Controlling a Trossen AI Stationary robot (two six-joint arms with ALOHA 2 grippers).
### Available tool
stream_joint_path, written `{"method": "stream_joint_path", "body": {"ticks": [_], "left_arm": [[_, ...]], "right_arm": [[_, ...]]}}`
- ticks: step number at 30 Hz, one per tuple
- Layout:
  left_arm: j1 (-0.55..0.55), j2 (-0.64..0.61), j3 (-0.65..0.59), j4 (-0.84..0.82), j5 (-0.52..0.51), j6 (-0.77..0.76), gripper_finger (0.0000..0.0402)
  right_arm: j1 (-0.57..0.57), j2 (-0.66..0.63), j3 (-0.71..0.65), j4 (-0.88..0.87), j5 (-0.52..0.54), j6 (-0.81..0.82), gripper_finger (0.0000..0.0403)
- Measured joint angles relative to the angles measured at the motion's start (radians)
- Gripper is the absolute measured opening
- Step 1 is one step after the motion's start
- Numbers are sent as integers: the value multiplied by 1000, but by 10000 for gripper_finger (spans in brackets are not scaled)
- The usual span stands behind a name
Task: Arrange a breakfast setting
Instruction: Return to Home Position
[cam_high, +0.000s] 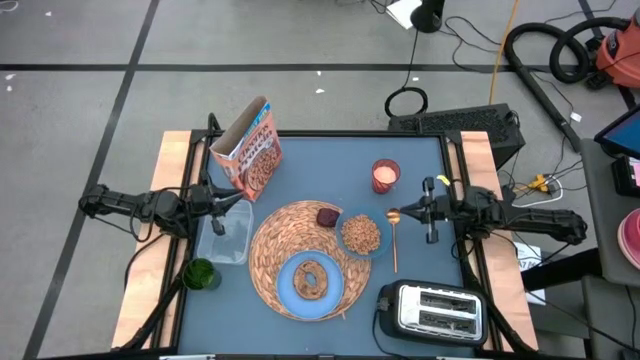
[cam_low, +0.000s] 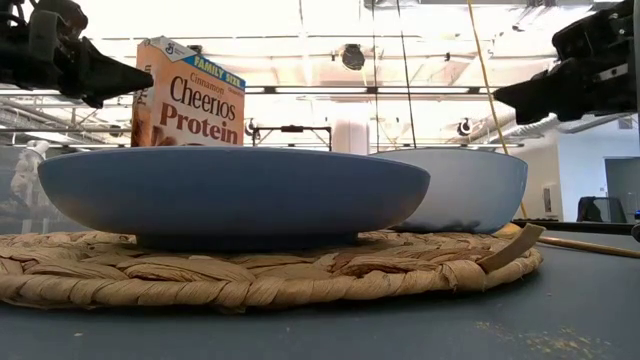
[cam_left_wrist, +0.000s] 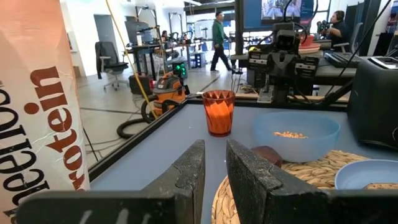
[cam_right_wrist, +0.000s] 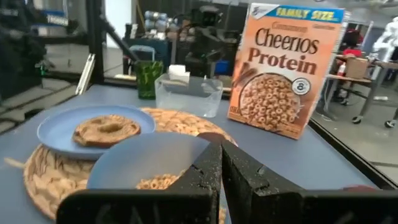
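Placemat (cam_high: 270, 262) woven, nearest, mid-table, carrying plate (cam_high: 292, 290) with ring bread (cam_high: 311, 279). Left gripper (cam_high: 240, 206) beside cereal box (cam_high: 248, 152): narrow gap, empty. Box likely light, stiff; grasp across narrow sides. Bowl (cam_high: 361, 235) right of centre, spoon (cam_high: 394, 238) beside. Right gripper (cam_high: 431, 211) closed, empty.

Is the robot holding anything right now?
No. The left end effector by the cereal box and the right end effector above the spoon hold nothing.
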Motion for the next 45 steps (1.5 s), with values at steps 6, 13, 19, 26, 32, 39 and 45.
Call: {"method": "stream_joint_path", "body": {"ticks": [6,13,19,26,32,39,45], "left_arm": [[0,0,0,0,0,0,72],[0,0,1,0,1,0,72],[0,0,1,0,0,0,72],[0,0,1,0,0,0,72],[0,0,1,0,0,0,72],[0,0,1,0,0,0,72],[0,0,1,0,0,0,72]], "right_arm": [[0,-61,0,-11,66,1,6],[0,-60,0,-18,77,49,6],[0,-57,0,1,72,50,6],[0,-57,0,9,72,51,6],[0,-56,0,14,72,51,6],[0,-53,0,14,72,51,6],[0,-53,0,15,72,51,6]]}}
